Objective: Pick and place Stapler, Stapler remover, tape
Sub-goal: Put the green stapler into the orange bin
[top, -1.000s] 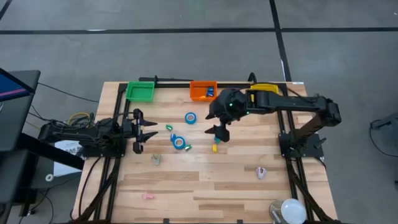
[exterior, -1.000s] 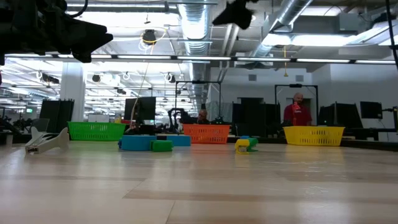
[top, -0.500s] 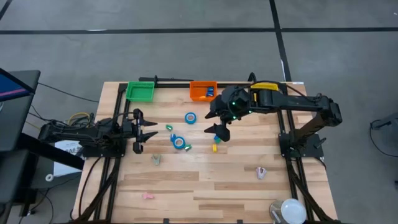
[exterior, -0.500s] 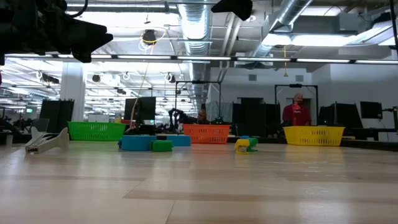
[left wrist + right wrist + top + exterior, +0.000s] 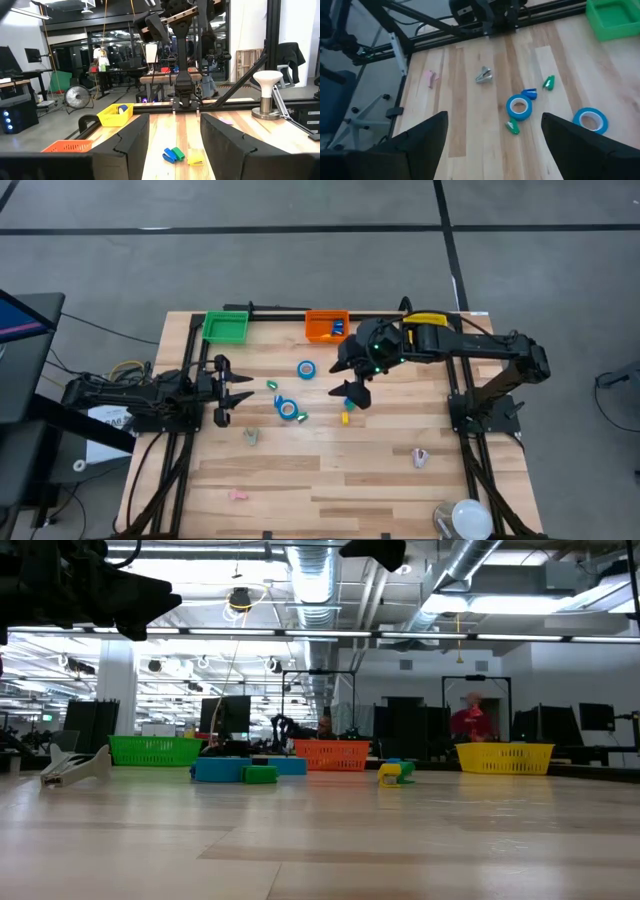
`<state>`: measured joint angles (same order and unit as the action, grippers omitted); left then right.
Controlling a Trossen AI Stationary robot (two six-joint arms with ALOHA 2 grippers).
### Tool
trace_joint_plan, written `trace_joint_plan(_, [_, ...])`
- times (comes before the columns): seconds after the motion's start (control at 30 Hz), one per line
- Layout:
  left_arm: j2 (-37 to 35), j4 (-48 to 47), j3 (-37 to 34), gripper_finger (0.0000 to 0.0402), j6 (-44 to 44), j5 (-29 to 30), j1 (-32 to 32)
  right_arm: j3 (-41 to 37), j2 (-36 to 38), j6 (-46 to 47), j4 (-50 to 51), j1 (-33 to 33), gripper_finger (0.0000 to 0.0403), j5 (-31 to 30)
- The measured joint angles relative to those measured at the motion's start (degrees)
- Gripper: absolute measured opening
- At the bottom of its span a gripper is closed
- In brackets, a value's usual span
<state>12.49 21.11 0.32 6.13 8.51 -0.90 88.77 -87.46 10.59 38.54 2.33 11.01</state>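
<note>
Search step: the right gripper (image 5: 352, 395) hangs open and empty above the table (image 5: 330, 480). Two tape rolls (image 5: 519, 108) lie near mid-table, below it. Next move, likely: descend over one roll. The left gripper (image 5: 236, 390) waits, partly open.

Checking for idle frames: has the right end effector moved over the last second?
Barely: against the orange bin, the right end effector edged slightly toward it early on, and is still moving.
</note>
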Motion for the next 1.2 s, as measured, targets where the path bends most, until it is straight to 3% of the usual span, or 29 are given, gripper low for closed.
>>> trace_joint_plan(0.2, [0.00, 0.00, 0.00, 0.0168, 0.00, 0.02, 0.01, -0.02, 0.11, 0.00, -1.48, 0.00, 0.0313, 7.10])
trace_joint_plan(0.5, [0.00, 0.01, 0.00, 0.0168, 0.00, 0.01, -0.01, -0.02, 0.20, 0.00, -3.61, -0.09, 0.0312, 9.09])
trace_joint_plan(0.8, [0.00, 0.01, 0.01, 0.0168, 0.00, 0.00, 0.00, -0.02, 0.20, 0.00, -5.40, -0.04, 0.0313, 20.67])
trace_joint_plan(1.2, [0.00, 0.01, 0.00, 0.0168, 0.00, 0.00, -0.01, -0.02, 0.20, 1.49, -5.86, 0.09, 0.0313, 22.04])
